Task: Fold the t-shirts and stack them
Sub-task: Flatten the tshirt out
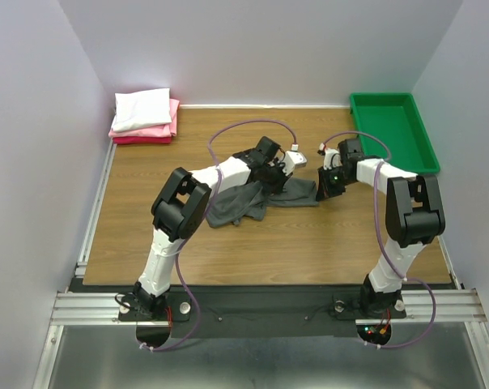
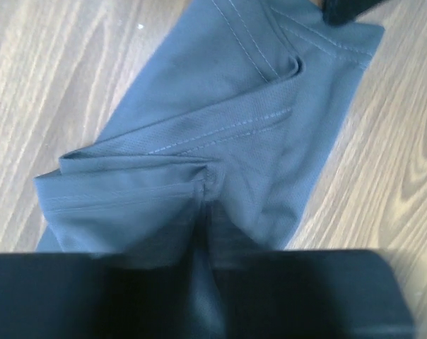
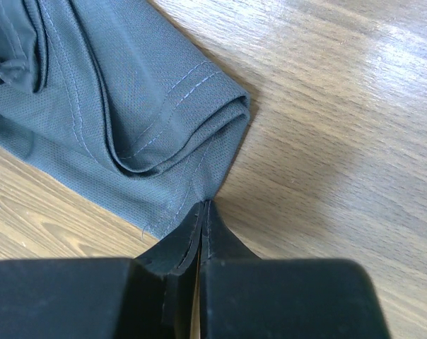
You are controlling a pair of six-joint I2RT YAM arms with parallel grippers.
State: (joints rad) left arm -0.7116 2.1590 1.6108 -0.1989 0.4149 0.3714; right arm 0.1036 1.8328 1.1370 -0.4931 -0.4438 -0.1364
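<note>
A dark charcoal grey t-shirt (image 1: 246,203) lies crumpled in the middle of the wooden table. My left gripper (image 1: 274,175) is at its middle. In the left wrist view the left gripper (image 2: 206,212) is shut on a puckered fold of that t-shirt (image 2: 235,106). My right gripper (image 1: 324,185) is at the shirt's right end. In the right wrist view the right gripper (image 3: 205,209) is shut on a hemmed corner of the t-shirt (image 3: 114,99). At the back left is a stack of folded t-shirts: a white one (image 1: 142,109) on top, pink (image 1: 165,128) and red (image 1: 139,139) below.
A green plastic tray (image 1: 393,130) stands at the back right corner. Grey walls close the table in on three sides. Bare wood (image 1: 309,235) shows in front of the shirt.
</note>
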